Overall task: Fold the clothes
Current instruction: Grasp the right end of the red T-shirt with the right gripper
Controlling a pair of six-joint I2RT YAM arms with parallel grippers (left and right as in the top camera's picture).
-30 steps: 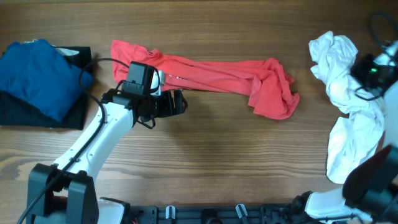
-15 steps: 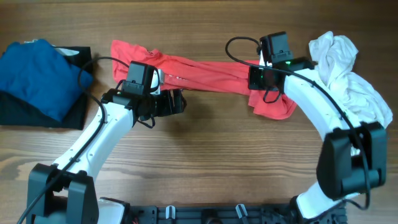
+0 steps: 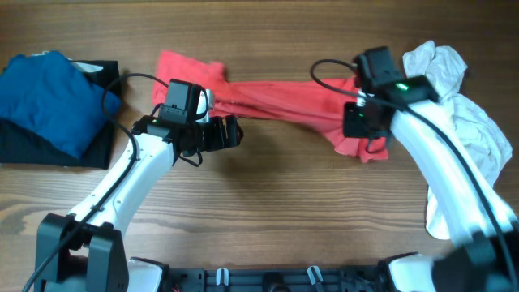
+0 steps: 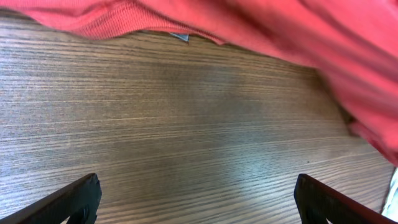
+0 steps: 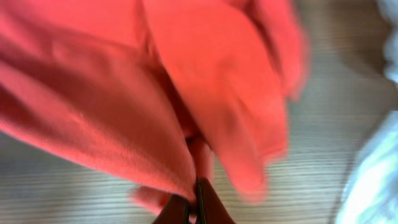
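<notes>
Pinching the shirt [image 3: 276,93] by its end, my right claw [image 5: 194,208] has tugged it rightward for spreading; left claw [image 4: 198,186] gapes, empty.

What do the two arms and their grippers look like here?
Both arms have smooth white link shells with black joints: left arm, right arm. Each wrist carries a black boxy camera block and a looping black cable. The left gripper and right gripper are dark; a green light glows on the right wrist.
</notes>
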